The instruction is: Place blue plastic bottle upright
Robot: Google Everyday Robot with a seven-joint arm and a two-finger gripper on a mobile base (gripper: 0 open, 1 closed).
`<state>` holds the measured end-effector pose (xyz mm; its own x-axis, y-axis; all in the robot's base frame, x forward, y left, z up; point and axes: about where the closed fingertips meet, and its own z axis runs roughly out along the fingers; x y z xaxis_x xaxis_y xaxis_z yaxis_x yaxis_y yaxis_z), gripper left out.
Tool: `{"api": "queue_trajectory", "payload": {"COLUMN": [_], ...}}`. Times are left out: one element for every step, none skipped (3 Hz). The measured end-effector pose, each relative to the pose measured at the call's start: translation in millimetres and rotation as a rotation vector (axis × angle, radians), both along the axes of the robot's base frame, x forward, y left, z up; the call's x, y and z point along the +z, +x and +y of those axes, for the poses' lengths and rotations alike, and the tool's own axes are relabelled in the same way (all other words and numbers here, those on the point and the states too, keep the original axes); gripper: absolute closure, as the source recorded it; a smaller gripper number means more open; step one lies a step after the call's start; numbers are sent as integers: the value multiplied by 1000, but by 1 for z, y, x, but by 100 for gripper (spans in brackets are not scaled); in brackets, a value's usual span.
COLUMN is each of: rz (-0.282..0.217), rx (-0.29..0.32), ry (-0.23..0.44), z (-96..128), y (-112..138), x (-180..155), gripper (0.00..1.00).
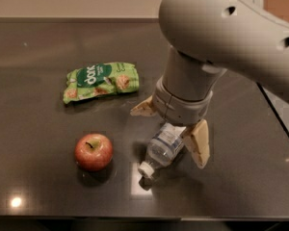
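Observation:
The blue plastic bottle point(163, 149) lies on its side on the dark table point(38, 143), its white cap point(145, 169) pointing toward the front left. My gripper point(171, 129) is open and hangs directly over the bottle's body. One tan finger point(142, 109) is behind and left of the bottle, the other point(199, 144) is to its right. Neither finger visibly presses the bottle. The large grey arm hides the bottle's base end.
A red apple point(93, 151) sits left of the bottle. A green snack bag point(100, 81) lies behind it at the left. The table's right edge point(278, 114) runs diagonally past the arm, and its front edge is close below the bottle.

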<state>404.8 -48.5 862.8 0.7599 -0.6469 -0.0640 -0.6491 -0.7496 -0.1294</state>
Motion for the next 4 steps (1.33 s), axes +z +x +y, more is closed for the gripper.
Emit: {"api": "queue_trajectory", "payload": {"rz": [-13, -14, -12, -15], "rx": [25, 37, 43, 34], "ry": [-22, -45, -61, -80], "z": [0, 0, 0, -1], "y": [3, 4, 4, 7], "x": [-5, -12, -17, -19], "gripper": [0, 0, 0, 17]}}
